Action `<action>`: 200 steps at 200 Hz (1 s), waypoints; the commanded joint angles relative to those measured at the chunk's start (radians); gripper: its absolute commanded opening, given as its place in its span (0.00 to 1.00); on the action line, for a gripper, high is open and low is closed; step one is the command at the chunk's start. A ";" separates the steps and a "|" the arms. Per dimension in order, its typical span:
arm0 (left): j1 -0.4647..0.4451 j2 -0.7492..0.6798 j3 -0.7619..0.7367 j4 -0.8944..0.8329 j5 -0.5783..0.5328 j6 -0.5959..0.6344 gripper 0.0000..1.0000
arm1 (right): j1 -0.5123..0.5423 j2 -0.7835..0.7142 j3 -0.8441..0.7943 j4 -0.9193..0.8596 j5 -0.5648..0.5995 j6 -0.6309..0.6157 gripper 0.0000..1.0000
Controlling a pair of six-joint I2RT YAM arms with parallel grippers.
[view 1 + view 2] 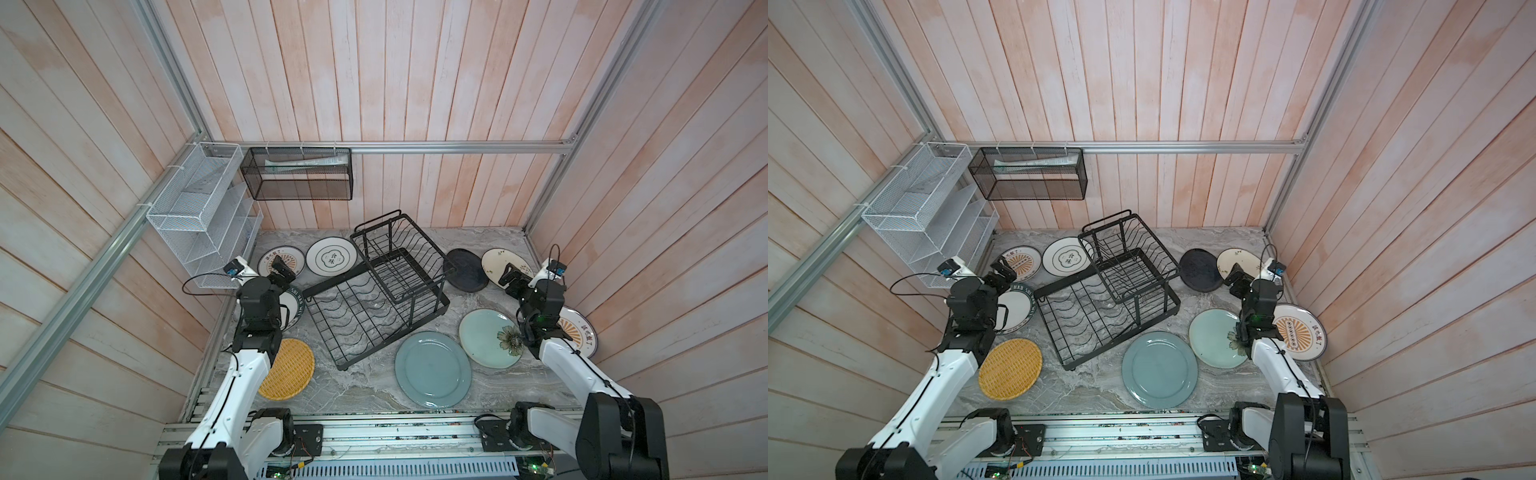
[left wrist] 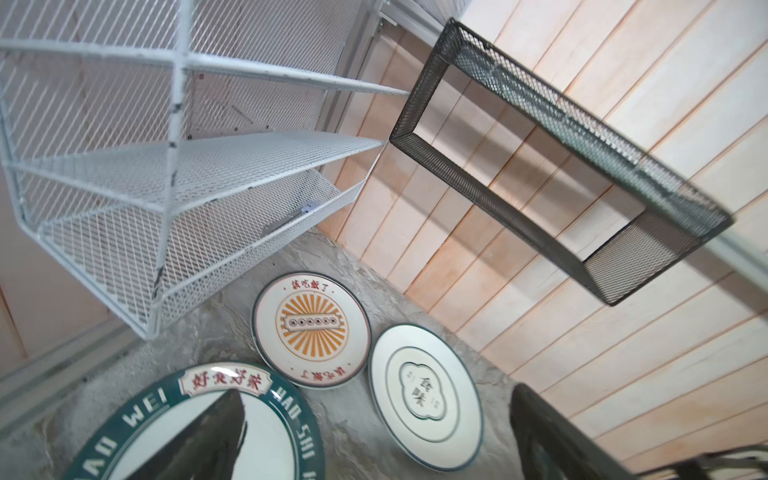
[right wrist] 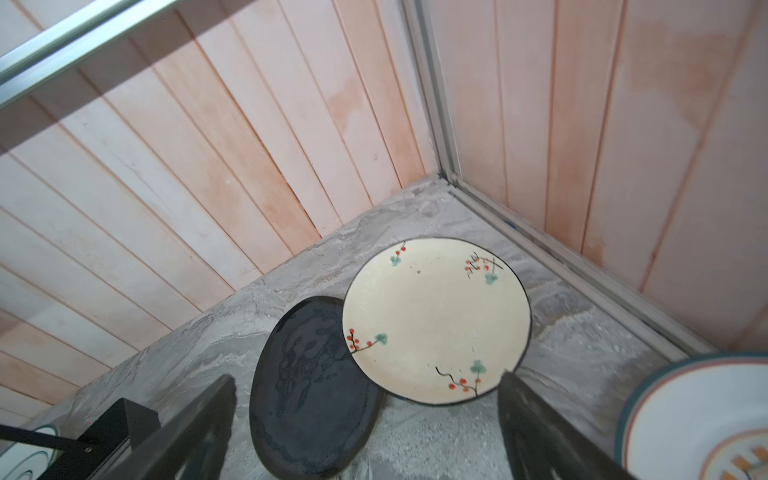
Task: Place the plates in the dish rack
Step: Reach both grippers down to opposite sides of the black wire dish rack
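Standing at the six o'clock edge of the tabletop [image 1: 357,386], I see the dish rack [image 1: 374,299] sitting empty and skewed at the centre, with every plate lying flat around it. The left jaws hang wide apart and empty at nine o'clock, over the green-rimmed lettered plate [image 2: 274,432]. The right jaws, just as wide and empty, hover at two o'clock above the cream plate [image 3: 436,320], which touches the black plate [image 3: 316,390]. The teal plate [image 1: 433,369] lies at five o'clock, the yellow ribbed plate [image 1: 291,370] at seven. To my eye this is the reach for a first plate. Next, I reckon, one pair must drop to a rim, pinch it, lift, and tip the plate on edge for the wavy lower slots.
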 commanded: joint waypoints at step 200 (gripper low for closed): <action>-0.126 0.228 -0.056 -0.384 0.492 -0.092 0.45 | 0.468 -0.105 -0.195 -0.227 -0.311 0.219 0.34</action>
